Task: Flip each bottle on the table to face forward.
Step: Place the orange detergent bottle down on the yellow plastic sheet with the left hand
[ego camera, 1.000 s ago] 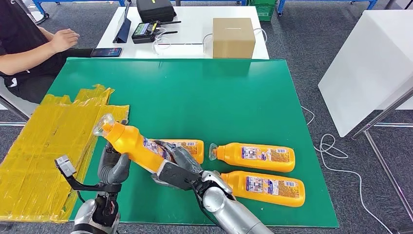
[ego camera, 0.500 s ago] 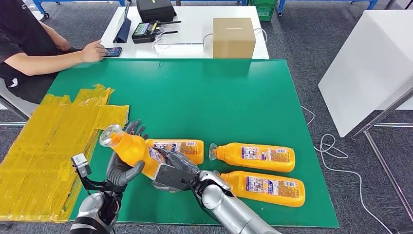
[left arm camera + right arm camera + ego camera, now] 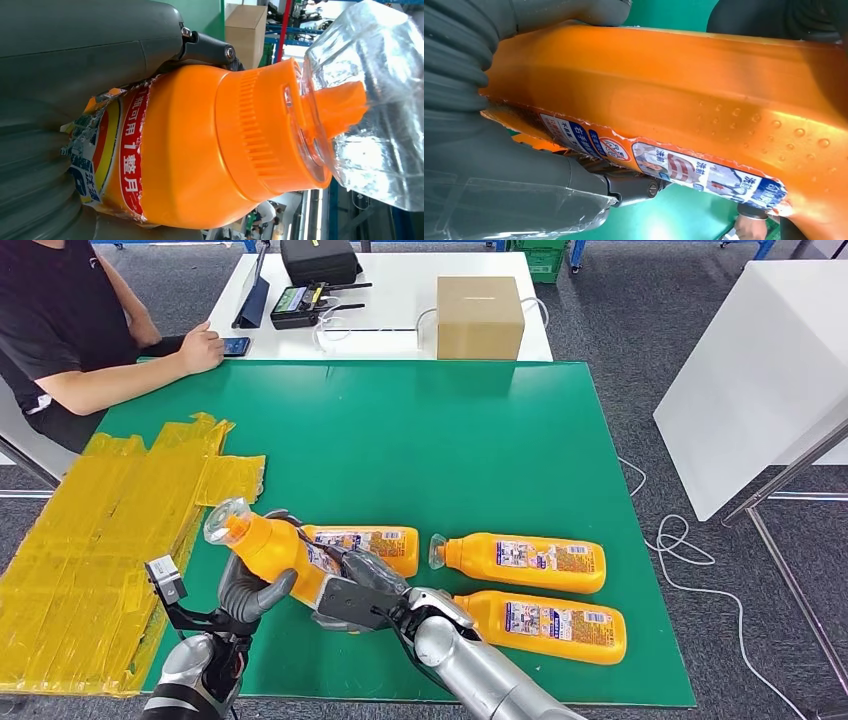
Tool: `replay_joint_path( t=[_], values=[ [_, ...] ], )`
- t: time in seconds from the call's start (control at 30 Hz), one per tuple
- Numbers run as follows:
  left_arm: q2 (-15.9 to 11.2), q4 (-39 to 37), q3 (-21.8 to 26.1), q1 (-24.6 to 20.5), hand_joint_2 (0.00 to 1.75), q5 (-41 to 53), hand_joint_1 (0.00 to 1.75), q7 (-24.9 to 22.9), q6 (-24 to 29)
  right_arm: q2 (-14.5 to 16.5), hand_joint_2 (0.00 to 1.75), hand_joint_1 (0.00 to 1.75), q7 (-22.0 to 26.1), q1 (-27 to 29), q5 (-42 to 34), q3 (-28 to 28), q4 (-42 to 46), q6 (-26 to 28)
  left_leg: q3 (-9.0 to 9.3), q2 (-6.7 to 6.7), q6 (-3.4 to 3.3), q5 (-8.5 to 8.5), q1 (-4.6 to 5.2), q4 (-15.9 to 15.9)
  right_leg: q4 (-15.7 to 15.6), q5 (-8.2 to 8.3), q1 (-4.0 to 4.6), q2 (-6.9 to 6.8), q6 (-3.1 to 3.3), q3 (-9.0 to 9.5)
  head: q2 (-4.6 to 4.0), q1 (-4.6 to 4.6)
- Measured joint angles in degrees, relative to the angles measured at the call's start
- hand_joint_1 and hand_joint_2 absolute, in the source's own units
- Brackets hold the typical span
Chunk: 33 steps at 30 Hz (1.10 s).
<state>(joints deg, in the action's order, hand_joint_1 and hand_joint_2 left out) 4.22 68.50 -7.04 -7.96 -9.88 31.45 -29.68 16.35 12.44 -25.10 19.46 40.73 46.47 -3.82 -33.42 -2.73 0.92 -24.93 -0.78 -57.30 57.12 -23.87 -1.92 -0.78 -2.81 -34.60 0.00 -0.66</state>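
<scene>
An orange bottle (image 3: 268,546) with a clear cap (image 3: 224,517) is lifted off the green table (image 3: 430,440), its cap tilted up to the left. My left hand (image 3: 250,585) grips it just below the neck, and the left wrist view shows the orange bottle (image 3: 200,150) close up under my thumb (image 3: 90,50). My right hand (image 3: 358,585) holds the lower body, where the label peels off the orange bottle (image 3: 684,85). Three more orange bottles lie on their sides: one (image 3: 375,544) behind my right hand, one (image 3: 525,562) at mid-right, one (image 3: 548,625) nearest the front edge.
Crumpled yellow tape sheets (image 3: 100,540) cover the table's left side. A person sits at the far left with a hand (image 3: 200,348) by a phone (image 3: 236,345). A cardboard box (image 3: 479,317) and electronics stand on the white table behind.
The held bottle has come down and tilted more upright. My left hand moved to the bottle's shoulder and its fingers closed around it. The person's hand moved to the phone.
</scene>
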Motion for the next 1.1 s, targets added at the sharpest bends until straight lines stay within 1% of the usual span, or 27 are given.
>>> replay_joint_path(
  t=[0.2, 0.23, 0.27, 0.33, 0.37, 0.4, 0.47, 0.53, 0.63, 0.73, 0.8, 0.87, 1.0, 1.1],
  values=[
    [0.0, 0.0, 0.1, 0.0, 1.75, -1.1, 1.75, 0.0, -0.1, -0.2, 1.75, 1.75, 0.0, -0.1, -0.2, 0.0, 0.1, 0.1, 0.00, 0.00, 0.00, 0.00, 0.00, 0.0, 0.0, 0.00, 0.00, 0.00, 0.00, 0.00, 0.00, 0.01],
    [0.0, 0.0, 0.1, 0.0, 1.75, -1.7, 1.75, -0.1, -0.2, -0.3, 1.75, 1.64, 0.0, -0.1, -0.2, 0.0, 0.3, 0.2, 0.00, 0.00, 0.00, 0.00, 0.00, 0.0, 0.0, 0.00, 0.00, 0.00, 0.00, 0.00, 0.00, 0.01],
    [0.0, 0.1, 0.2, 0.1, 1.75, -2.3, 1.75, -0.1, -0.2, -0.4, 1.75, 1.20, 0.0, -0.1, -0.3, 0.0, 0.5, 0.2, 0.00, 0.01, 0.00, 0.00, 0.00, 0.0, 0.0, 0.00, 0.00, 0.00, 0.00, 0.00, 0.00, 0.00],
    [0.0, 0.5, 0.6, 0.1, 1.75, -3.3, 1.75, -0.2, 0.2, -0.7, 0.87, 0.33, 0.1, -0.1, -0.1, 0.0, 1.3, 0.7, -0.01, 0.01, 0.00, 0.00, 0.00, 0.0, 0.0, 0.00, 0.00, 0.00, 0.00, 0.00, 0.00, -0.01],
    [0.1, 1.0, 1.0, 0.2, 1.75, -3.6, 1.75, -0.3, 0.9, -0.9, 0.44, 0.00, 0.1, -0.1, 0.2, 0.0, 1.9, 1.4, -0.01, 0.01, 0.00, 0.00, 0.00, 0.0, 0.0, 0.00, 0.00, 0.00, 0.00, -0.01, 0.00, -0.01],
    [0.1, 1.7, 1.7, 0.3, 1.75, -3.5, 1.75, -0.4, 2.1, -1.3, 0.00, 0.00, 0.1, 0.0, 0.7, -0.2, 2.8, 2.4, -0.01, 0.00, 0.00, 0.00, 0.00, 0.0, 0.0, 0.00, 0.00, 0.00, 0.00, -0.01, 0.00, 0.00],
    [0.1, 3.6, 3.6, 0.4, 1.75, -1.2, 1.75, -0.8, 6.8, -2.2, 0.00, 0.00, -0.3, -0.1, 1.9, -1.2, 5.0, 4.8, -0.01, 0.00, 0.00, 0.01, 0.00, 0.0, 0.0, 0.00, 0.00, 0.00, 0.00, -0.01, 0.00, -0.01],
    [0.0, 6.5, 6.8, 0.5, 1.75, 4.1, 1.75, -1.0, 14.9, -3.5, 0.00, 0.00, -1.2, -0.1, 3.0, -3.2, 7.6, 6.6, -0.01, 0.00, -0.01, 0.02, 0.00, 0.0, 0.0, 0.01, 0.00, 0.00, 0.00, -0.02, 0.00, -0.01],
    [-0.2, 12.1, 12.5, 0.0, 1.75, 13.2, 1.75, -0.8, 27.9, -5.3, 0.00, 0.00, -2.6, -0.2, 4.8, -6.7, 11.2, 7.2, 0.00, -0.02, -0.01, 0.03, 0.00, 0.0, 0.0, 0.03, 0.01, 0.02, -0.02, -0.02, 0.00, -0.01],
    [-0.7, 17.7, 17.4, -0.5, 1.75, 21.2, 1.75, -0.3, 36.9, -6.5, 0.00, 0.00, -3.4, -0.5, 6.4, -9.4, 12.9, 7.0, 0.00, -0.02, -0.01, 0.03, -0.01, 0.0, 0.0, 0.04, 0.01, 0.02, -0.03, -0.02, 0.00, -0.01],
    [-1.0, 20.6, 19.7, -0.5, 1.75, 25.6, 1.75, -0.3, 40.5, -7.0, 0.00, 0.00, -3.6, -0.7, 7.2, -10.6, 13.2, 7.0, 0.00, -0.01, -0.01, 0.03, 0.00, 0.0, 0.0, 0.03, 0.01, 0.01, -0.03, -0.03, 0.00, -0.01],
    [-1.2, 22.3, 20.8, -0.4, 1.75, 29.9, 1.75, -0.3, 43.4, -7.3, 0.00, 0.00, -3.8, -0.9, 7.7, -11.3, 13.3, 6.9, -0.02, 0.00, -0.01, 0.03, 0.00, 0.0, 0.0, 0.03, 0.01, 0.00, -0.03, -0.02, 0.00, 0.01],
    [-1.4, 23.1, 21.0, -0.4, 1.75, 37.0, 1.75, -1.1, 47.5, -7.4, 0.00, 0.00, -4.4, -1.6, 8.7, -11.9, 12.5, 6.3, -0.03, -0.01, -0.01, 0.03, 0.01, 0.0, 0.0, 0.03, 0.00, 0.00, -0.03, -0.03, 0.00, 0.00],
    [-2.0, 22.2, 19.9, -1.1, 1.75, 42.6, 1.75, -3.4, 48.8, -7.3, 0.00, 0.00, -4.8, -2.7, 9.3, -11.9, 10.5, 5.7, -0.03, 0.02, -0.02, 0.03, 0.01, -0.1, 0.0, 0.03, 0.00, -0.04, -0.03, -0.03, 0.00, 0.00]
  ],
)
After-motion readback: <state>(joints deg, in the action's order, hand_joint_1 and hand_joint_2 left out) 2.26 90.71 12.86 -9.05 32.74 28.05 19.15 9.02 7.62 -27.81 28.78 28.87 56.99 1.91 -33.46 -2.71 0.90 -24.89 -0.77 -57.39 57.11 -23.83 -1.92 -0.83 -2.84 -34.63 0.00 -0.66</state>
